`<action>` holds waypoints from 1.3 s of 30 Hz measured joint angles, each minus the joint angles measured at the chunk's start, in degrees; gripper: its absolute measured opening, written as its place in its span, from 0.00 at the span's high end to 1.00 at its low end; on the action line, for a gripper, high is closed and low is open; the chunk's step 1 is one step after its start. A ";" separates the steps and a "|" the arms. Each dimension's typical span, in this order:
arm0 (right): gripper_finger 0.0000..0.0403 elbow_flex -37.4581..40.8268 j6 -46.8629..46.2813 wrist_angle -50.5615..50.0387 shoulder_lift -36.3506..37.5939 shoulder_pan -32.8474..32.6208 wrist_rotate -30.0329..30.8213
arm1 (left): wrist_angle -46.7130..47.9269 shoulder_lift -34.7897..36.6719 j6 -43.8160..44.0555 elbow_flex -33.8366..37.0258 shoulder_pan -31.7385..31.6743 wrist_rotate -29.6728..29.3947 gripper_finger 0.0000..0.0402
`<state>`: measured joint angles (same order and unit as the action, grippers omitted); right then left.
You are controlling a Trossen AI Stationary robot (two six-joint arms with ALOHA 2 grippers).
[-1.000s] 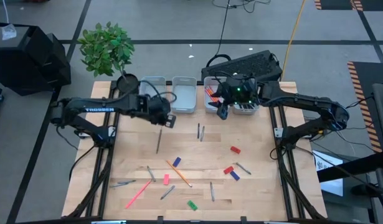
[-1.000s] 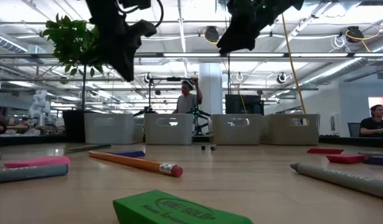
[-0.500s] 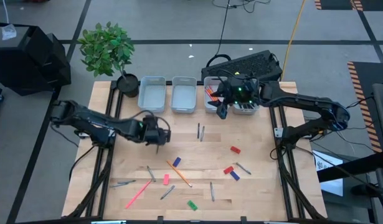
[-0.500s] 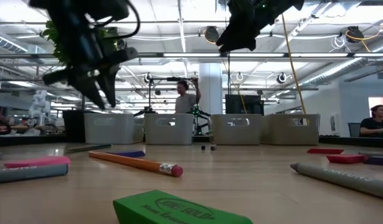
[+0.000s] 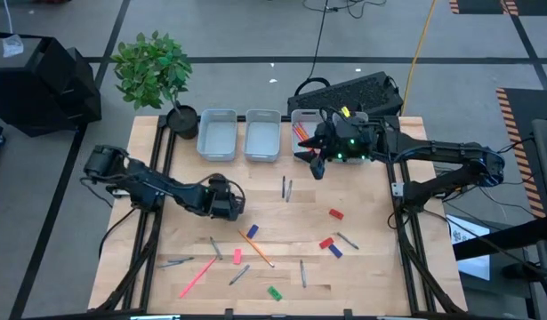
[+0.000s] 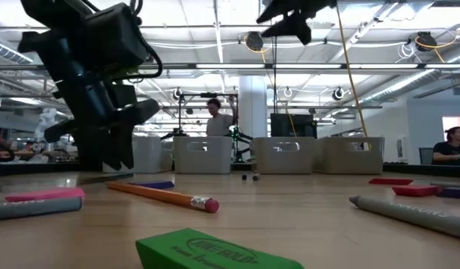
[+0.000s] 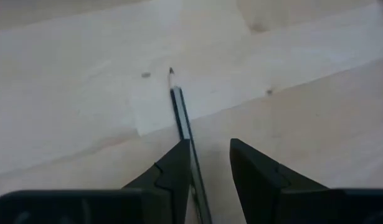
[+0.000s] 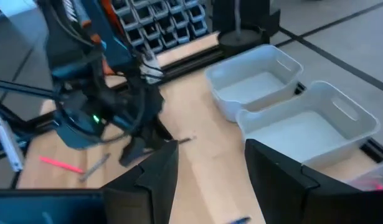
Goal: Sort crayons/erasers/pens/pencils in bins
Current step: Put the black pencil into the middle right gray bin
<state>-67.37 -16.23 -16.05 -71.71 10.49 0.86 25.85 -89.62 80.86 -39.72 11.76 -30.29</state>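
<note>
- Wood table (image 5: 371, 267): erasers (image 5: 331, 244) scattered toward 5 o'clock; bins (image 5: 218, 133) along 12 o'clock edge.
- Low view alone: person (image 6: 213, 119) in room.
- Left gripper (image 7: 210, 155) spread around pencil (image 7: 179, 106); right gripper (image 8: 210, 163) spread, empty.

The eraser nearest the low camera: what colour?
Green, with darker green lettering; the low view shows it best.

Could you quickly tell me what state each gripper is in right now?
Left gripper: open, fingers straddling a grey pencil on the table.
Right gripper: open, empty.
</note>
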 joint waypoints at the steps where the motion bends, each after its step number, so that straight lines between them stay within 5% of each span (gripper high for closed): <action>1: 0.55 -0.04 -0.36 -0.27 0.04 -1.02 0.82 | -0.12 -0.93 0.90 -0.33 0.61 -0.67 0.71; 15: 0.55 0.00 -5.24 -3.67 0.05 -12.11 9.79 | 5.73 -10.30 13.16 -4.27 4.45 -6.71 0.71; 22: 0.55 0.00 -7.20 -4.03 0.03 -12.88 9.84 | 9.26 -3.46 9.03 -3.97 3.59 -3.18 0.71; 30: 0.55 0.00 -8.69 -4.21 0.03 -12.86 9.86 | 25.41 6.18 14.79 -4.01 3.75 -3.42 0.71; 39: 0.55 0.00 -11.18 -6.31 0.01 -12.86 9.79 | 23.74 7.19 12.98 0.81 3.01 -1.52 0.53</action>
<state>-67.37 -27.41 -22.36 -71.70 -2.37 10.65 49.59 -82.43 93.85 -38.91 14.77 -31.81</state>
